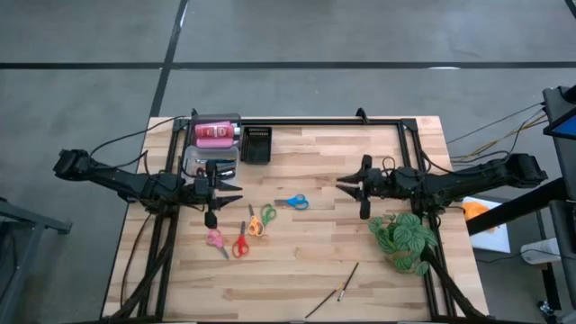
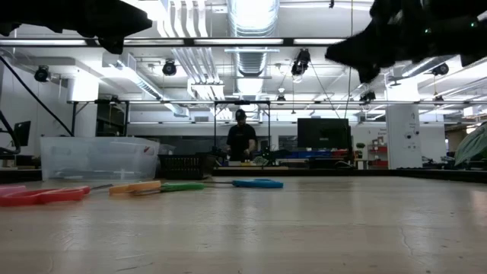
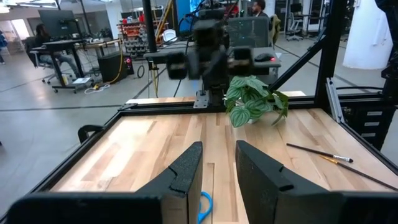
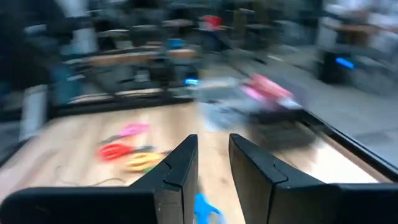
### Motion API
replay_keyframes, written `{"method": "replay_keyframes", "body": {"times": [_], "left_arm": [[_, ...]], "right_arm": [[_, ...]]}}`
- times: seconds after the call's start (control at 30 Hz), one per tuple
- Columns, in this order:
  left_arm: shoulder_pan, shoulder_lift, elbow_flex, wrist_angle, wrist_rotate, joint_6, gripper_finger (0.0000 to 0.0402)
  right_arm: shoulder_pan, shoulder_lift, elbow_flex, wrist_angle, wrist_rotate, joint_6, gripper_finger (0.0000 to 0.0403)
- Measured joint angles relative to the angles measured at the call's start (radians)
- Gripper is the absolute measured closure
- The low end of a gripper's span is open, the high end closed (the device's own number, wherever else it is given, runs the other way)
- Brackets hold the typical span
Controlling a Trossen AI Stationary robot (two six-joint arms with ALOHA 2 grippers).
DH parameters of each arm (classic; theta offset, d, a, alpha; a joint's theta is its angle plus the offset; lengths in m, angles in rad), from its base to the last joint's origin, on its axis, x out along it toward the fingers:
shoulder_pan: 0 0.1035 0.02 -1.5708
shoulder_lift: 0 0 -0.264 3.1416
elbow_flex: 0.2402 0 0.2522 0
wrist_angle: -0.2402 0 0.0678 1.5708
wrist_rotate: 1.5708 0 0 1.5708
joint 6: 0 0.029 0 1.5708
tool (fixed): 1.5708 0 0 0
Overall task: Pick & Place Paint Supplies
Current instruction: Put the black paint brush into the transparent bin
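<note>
Pale butcher-block planks (image 1: 315,261) fill my overhead feed, framed by black rails, with an open workshop and a person at a bench beyond the far edge in the low view. My left gripper (image 1: 236,187) hovers above the table beside the clear tub (image 1: 209,163), its jaws slightly spread with nothing between them. My right gripper (image 1: 343,184) hangs opposite, near the potted green plant (image 1: 405,241), jaws likewise parted and empty.

Between the two grippers lie the blue-handled scissors (image 1: 292,202). Nearer the front I see orange scissors (image 1: 256,225) just beside green ones (image 1: 267,214), then red scissors (image 1: 240,245) and pink scissors (image 1: 216,239). Two thin brushes (image 1: 348,280) rest apart from the rest near the front edge.

At the back left, a pink paint bottle (image 1: 214,134) lies just behind the clear tub, with a black tray (image 1: 256,144) beside it.
</note>
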Motion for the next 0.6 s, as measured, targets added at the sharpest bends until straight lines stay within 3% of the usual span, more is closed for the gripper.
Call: {"method": "replay_keyframes", "body": {"times": [0.1, 0.17, 0.37, 0.6], "left_arm": [[0.000, 0.000, 0.000, 0.000, -0.002, 0.000, 0.0303], [0.000, 0.000, 0.000, 0.000, -0.002, 0.000, 0.0303], [0.000, 0.000, 0.000, 0.000, -0.002, 0.023, 0.0303], [0.000, 0.000, 0.000, -0.003, -0.002, 0.023, 0.0303]], "right_arm": [[0.027, 0.004, 0.051, -0.013, -0.184, -0.084, 0.0312], [0.066, 0.017, 0.104, -0.073, -0.219, -0.124, 0.0312], [0.218, 0.130, 0.360, -0.530, -0.068, -0.174, 0.0312], [0.352, 0.379, 0.634, -0.836, -0.022, 0.037, 0.0312]]}}
